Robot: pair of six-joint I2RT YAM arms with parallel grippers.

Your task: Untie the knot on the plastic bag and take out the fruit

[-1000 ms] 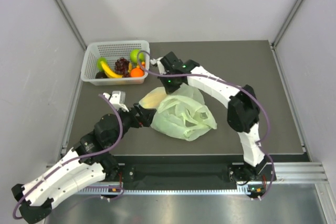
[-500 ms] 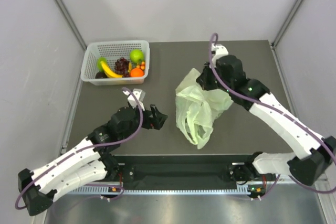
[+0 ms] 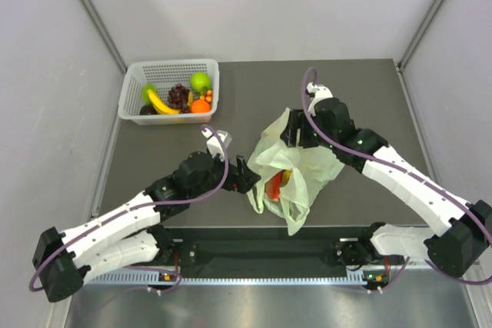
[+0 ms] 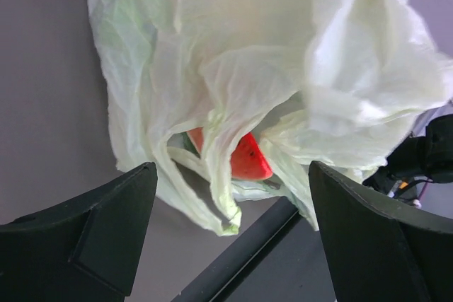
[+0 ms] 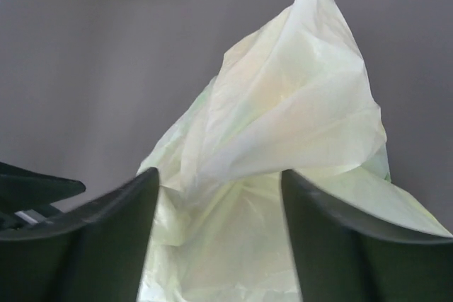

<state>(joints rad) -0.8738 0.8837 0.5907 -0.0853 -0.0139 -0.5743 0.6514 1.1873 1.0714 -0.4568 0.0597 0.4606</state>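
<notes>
The pale green plastic bag (image 3: 304,165) lies crumpled mid-table, its mouth toward the near edge. Inside the mouth shows fruit: a red wedge (image 3: 275,184) (image 4: 246,159) with a bit of yellow beside it. A loose handle strip (image 4: 221,199) hangs in front of the wedge; the knot is out of view. My left gripper (image 3: 247,176) (image 4: 232,175) is open, its fingers (image 4: 106,231) either side of the bag's mouth, short of it. My right gripper (image 3: 296,134) (image 5: 219,178) is open over the bag's far peak (image 5: 297,97), with film between its fingers (image 5: 106,238).
A white lattice basket (image 3: 132,82) at the back left holds a banana, dark grapes, a green apple and a small orange. The table's near edge and a black rail (image 4: 241,259) run just below the bag's mouth. Grey walls close in both sides.
My right gripper has gone from shut on the bag's top to open, and the bag has slumped. My left gripper moved right up to the bag's mouth, where the red wedge now shows.
</notes>
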